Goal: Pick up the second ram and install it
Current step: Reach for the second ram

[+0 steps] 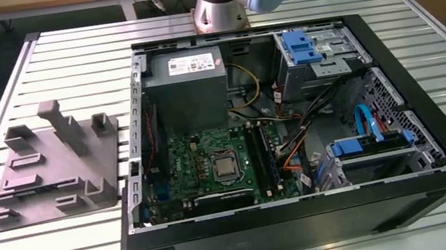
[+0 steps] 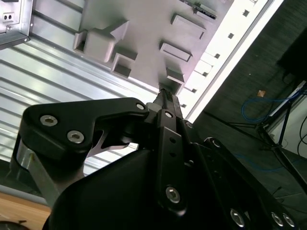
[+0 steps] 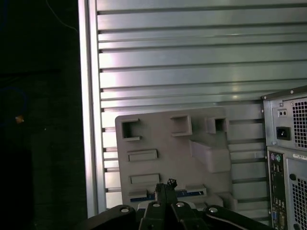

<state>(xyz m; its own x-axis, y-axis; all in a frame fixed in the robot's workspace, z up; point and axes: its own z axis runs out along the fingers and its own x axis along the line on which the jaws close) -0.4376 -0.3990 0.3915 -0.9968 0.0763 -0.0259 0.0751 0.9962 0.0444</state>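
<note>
Closest in, in the first wrist view, the black tool (image 3: 165, 186) has its two fingers pressed together at the tips, with nothing held between them. It hangs over one end of the grey tray (image 3: 163, 139). Just past the tips is the memory stick (image 3: 192, 192). It is a long, thin, dark strip with a bit of blue on it, and it lies flat in a long slot of the tray. The tool is above the stick and apart from it. In the second wrist view the same closed tips point down at the tray's edge. The tray sits on the silver ribbed desk (image 3: 192, 62). Beside the tray is the back of the computer case (image 3: 288, 158). In the exterior view the tray is on the exterior view's left, just beside the open case, and the stick shows as a dark line in a slot on the tray's near half. Inside the case are the green board (image 1: 202, 160) and, farther back, the grey box (image 1: 187, 84). Farthest off, the arm's base (image 1: 221, 9) stands on the desk behind the case.
</note>
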